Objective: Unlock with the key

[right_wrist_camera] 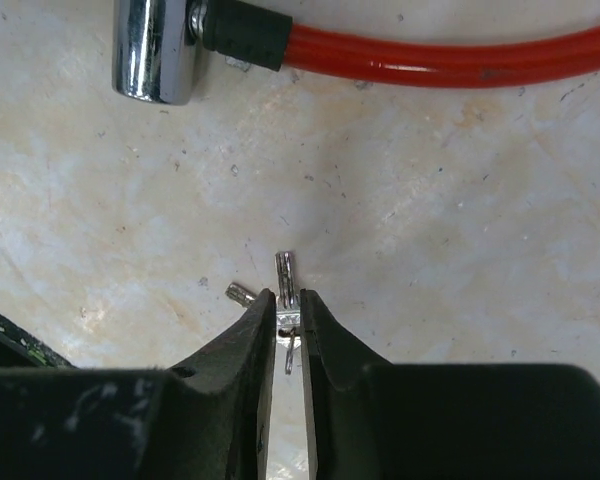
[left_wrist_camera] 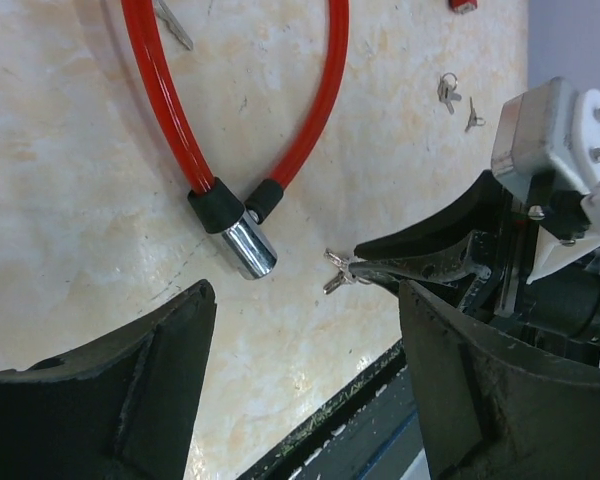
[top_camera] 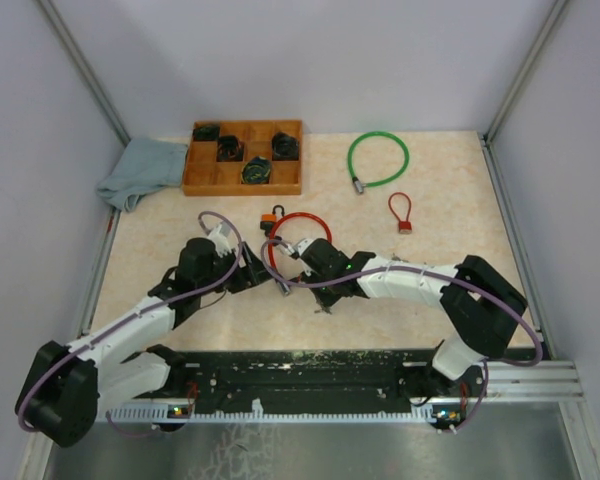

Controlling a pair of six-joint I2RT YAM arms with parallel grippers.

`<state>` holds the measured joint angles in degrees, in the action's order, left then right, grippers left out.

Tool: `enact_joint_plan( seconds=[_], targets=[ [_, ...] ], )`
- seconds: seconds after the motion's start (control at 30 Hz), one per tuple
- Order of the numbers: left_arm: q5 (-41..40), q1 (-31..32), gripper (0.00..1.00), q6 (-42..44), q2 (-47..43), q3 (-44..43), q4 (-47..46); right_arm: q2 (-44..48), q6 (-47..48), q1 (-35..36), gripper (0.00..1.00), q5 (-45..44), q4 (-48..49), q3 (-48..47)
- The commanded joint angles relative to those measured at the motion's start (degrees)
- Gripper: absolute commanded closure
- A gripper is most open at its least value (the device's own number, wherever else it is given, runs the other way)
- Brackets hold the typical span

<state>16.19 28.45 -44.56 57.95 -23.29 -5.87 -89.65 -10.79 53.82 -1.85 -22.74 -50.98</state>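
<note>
The lock is a red cable loop whose ends meet in a chrome cylinder lying flat on the table. My right gripper is slightly open just over a small silver key on the table, its blade pointing toward the cylinder, a short way off. A second key on the same ring pokes out beside the left finger. In the left wrist view the key lies just right of the cylinder. My left gripper stands open near the cylinder, holding nothing.
A wooden tray with several dark locks sits at the back left, beside a blue cloth. A green cable lock and a small red loop lock lie back right. An orange padlock and loose keys lie nearby.
</note>
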Motion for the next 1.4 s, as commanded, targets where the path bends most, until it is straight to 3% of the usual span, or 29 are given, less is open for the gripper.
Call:
enact_joint_plan(
  seconds=[0.0,0.23,0.5,0.7,0.8,1.03,1.17,1.37],
  targets=[
    [4.14,-0.32,0.22,0.77,1.26,-0.15,-3.13,2.02,-0.18,0.41,0.81,-0.42,3.04,-0.66],
    [-5.01,-0.34,0.21,-1.24,-2.36,1.16,1.39,-1.67,1.09,0.58,0.75,-0.91,-1.68,-4.0],
    [-8.98,-0.39,0.2,-2.24,-4.81,1.75,4.09,-5.45,1.88,1.46,0.73,-1.09,-4.13,-6.47],
    [-11.1,-0.42,0.2,-3.12,-6.54,2.34,5.32,-9.28,2.67,2.28,0.75,-3.5,-7.1,-8.51],
    [-11.61,-0.49,0.2,-3.4,-7.19,2.71,5.52,-10.36,2.72,2.75,0.81,-5.09,-8.13,-9.13],
    [-8.04,-0.43,0.2,-2.68,-6.5,2.9,2.44,-6.79,2.1,2.76,0.94,-5.13,-5.39,-7.88],
    [-1.04,-0.4,0.21,-1.17,-4.78,2.37,-1.7,-2.16,2.13,2.69,0.99,-4.47,-0.75,-6.54],
    [5.54,-0.26,0.24,-2.91,-0.84,2.58,-7.85,2.74,2.95,2.6,1.0,-4.34,7.91,-2.58]
  ],
)
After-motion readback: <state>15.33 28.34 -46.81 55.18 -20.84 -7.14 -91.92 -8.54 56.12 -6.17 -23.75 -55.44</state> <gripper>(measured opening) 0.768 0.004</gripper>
